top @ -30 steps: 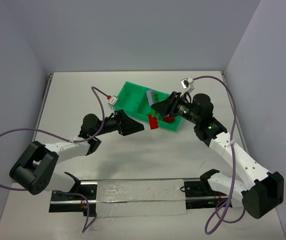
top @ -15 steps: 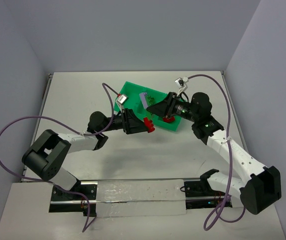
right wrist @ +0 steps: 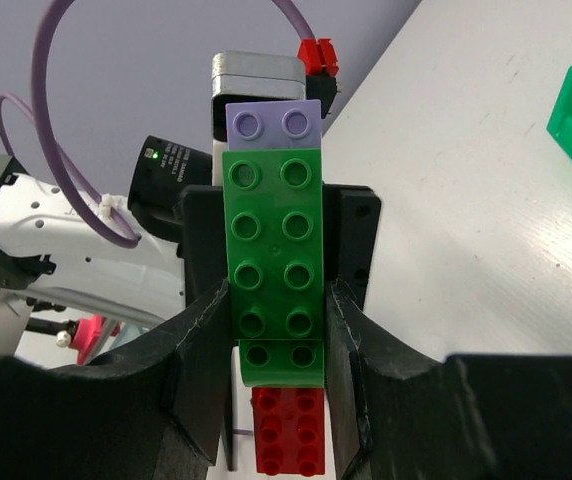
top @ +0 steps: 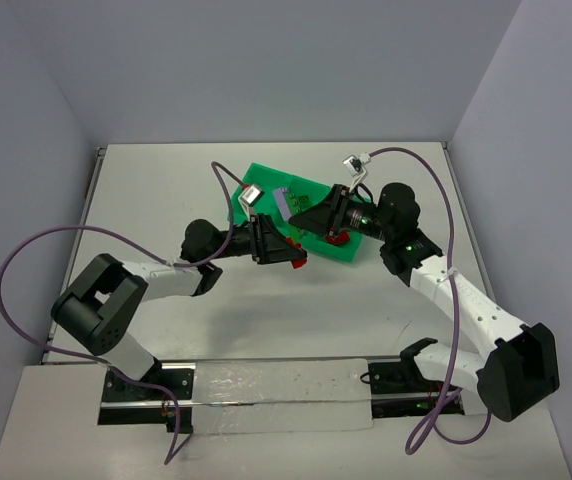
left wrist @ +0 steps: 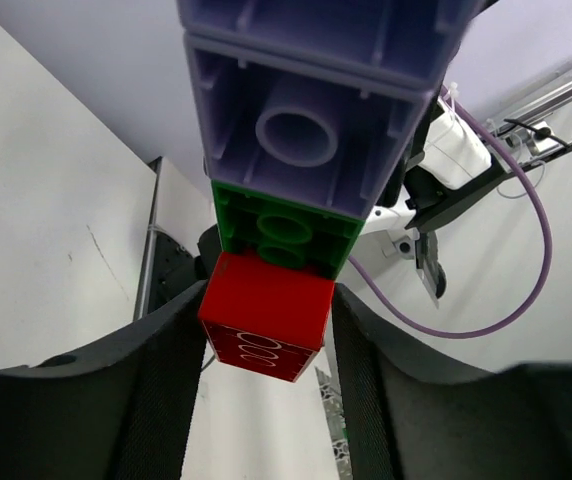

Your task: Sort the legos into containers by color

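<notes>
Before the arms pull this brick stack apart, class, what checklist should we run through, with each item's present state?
1. Left hand shut on red brick: ok.
2. Right hand shut on green brick: ok.
3. Lavender brick free of both hands: ok.
4. Colours separated: not ok, all three are joined in one stack.
5. Tray close to the hands: ok.
6. Which compartment takes red: cannot tell.

Soft, even overhead light washes the white surface in the top view, leaving only faint, diffuse shadows beneath the arms. Up close, the lego stack reads crisp in both wrist views, while the dark claw fingers go soft and bowed along the bottom edges.
</notes>
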